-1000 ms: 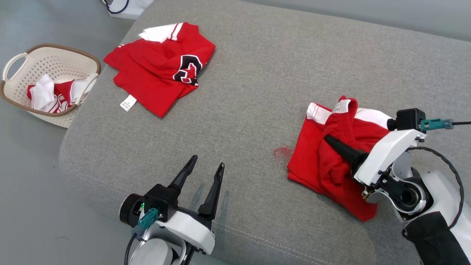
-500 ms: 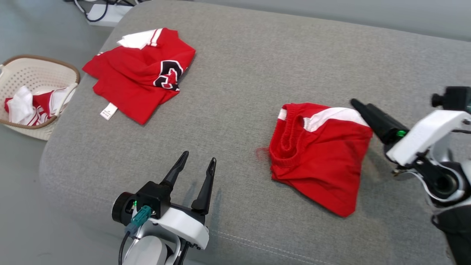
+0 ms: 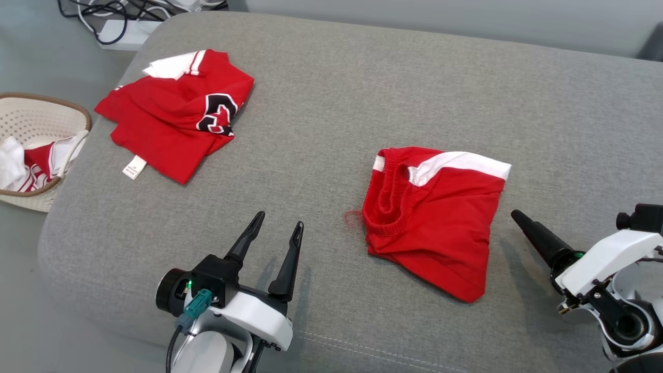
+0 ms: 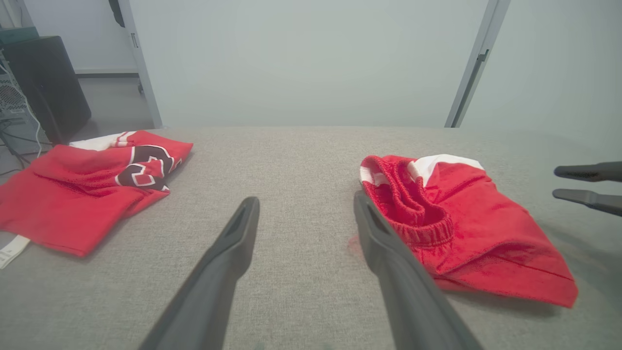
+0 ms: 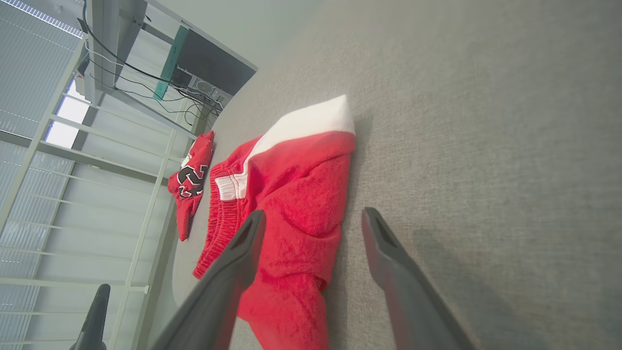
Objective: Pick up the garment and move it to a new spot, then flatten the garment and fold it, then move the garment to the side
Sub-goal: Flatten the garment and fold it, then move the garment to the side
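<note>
The garment [image 3: 435,223], red shorts with a white side stripe and a ribbed waistband, lies folded on the grey cushion [image 3: 331,93] right of centre. It is also in the left wrist view [image 4: 466,233] and the right wrist view [image 5: 291,194]. My right gripper [image 3: 515,213] hovers just right of it, open and empty; its fingers [image 5: 313,212] point along the garment's right edge. My left gripper [image 3: 279,218] stands open and empty near the cushion's front edge, left of the garment [image 4: 305,197]. The right gripper [image 4: 558,182] shows at the far right of the left wrist view.
A second red garment [image 3: 171,119] with a black and white emblem lies at the cushion's back left. A cream basket [image 3: 52,98] holding red and white clothes stands on the floor at the left. Cables and a power strip [image 3: 124,31] lie on the floor beyond.
My right gripper opened, let go of the garment and drew back to its right. The garment now lies loosely folded, its waistband bunched up. The head camera shifted; the left gripper stayed put.
</note>
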You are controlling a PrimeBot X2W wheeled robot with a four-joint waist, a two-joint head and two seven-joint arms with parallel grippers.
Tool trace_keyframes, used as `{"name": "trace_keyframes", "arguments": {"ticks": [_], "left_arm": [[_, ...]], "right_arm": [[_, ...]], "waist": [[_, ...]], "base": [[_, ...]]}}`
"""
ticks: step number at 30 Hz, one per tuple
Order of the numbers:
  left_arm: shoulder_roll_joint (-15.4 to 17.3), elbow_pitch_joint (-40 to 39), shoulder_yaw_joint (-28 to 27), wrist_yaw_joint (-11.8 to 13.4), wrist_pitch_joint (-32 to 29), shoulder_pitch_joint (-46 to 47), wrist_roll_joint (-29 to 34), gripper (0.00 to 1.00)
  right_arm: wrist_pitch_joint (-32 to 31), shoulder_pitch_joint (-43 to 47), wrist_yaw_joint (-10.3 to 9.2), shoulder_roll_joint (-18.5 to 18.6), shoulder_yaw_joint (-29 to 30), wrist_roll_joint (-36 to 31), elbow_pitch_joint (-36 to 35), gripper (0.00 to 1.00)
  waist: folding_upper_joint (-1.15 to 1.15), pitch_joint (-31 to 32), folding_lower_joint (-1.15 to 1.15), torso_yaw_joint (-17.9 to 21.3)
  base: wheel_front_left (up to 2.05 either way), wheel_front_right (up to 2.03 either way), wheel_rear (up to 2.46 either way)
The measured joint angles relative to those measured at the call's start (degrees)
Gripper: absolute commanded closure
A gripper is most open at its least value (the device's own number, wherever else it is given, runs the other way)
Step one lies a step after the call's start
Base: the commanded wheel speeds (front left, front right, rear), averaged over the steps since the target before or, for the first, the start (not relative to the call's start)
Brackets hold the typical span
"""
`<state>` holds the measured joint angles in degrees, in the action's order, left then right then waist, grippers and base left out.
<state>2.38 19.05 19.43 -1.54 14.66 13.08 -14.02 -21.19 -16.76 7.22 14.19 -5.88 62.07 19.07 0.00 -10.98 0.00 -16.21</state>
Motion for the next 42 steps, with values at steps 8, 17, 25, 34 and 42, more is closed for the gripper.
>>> {"name": "trace_keyframes", "arguments": {"ticks": [8, 17, 25, 34, 42], "left_arm": [[0.0, -0.1, 0.4, 0.0, 0.0, 0.0, -0.2, 0.00], [0.0, -1.0, 1.0, 0.1, 0.0, 0.0, -0.8, 0.00], [0.0, -1.3, 1.5, 0.6, 0.0, 0.0, -1.7, 0.00], [0.0, -1.4, 1.9, 1.1, 0.0, 0.1, -2.2, 0.00], [0.0, -1.4, 1.5, 1.0, 0.0, 0.1, -2.2, 0.00]], "right_arm": [[-0.6, -0.1, 0.00, -1.7, 0.2, 0.0, 2.6, 0.00], [-1.5, -1.8, 0.00, -1.7, 0.4, -0.1, 4.1, 0.00], [-2.1, -3.2, 0.00, -1.8, -0.2, -0.8, 4.5, 0.00], [-3.1, -5.2, 0.01, -3.1, -1.9, -1.1, 5.5, 1.00], [-1.5, -4.6, 0.01, -2.9, -0.1, -0.6, 5.2, 1.00]], "waist": [[0.00, -1.3, 0.00, -2.9], [0.00, -3.2, 0.00, -5.5], [0.00, -4.0, 0.00, -6.7], [0.00, -4.0, 0.00, -7.0], [0.00, -2.9, 0.00, -4.8]], "base": [[0.00, 0.00, 0.00], [0.00, 0.00, 0.00], [0.00, 0.00, 0.00], [0.00, 0.00, 0.00], [0.00, 0.00, 0.00]]}}
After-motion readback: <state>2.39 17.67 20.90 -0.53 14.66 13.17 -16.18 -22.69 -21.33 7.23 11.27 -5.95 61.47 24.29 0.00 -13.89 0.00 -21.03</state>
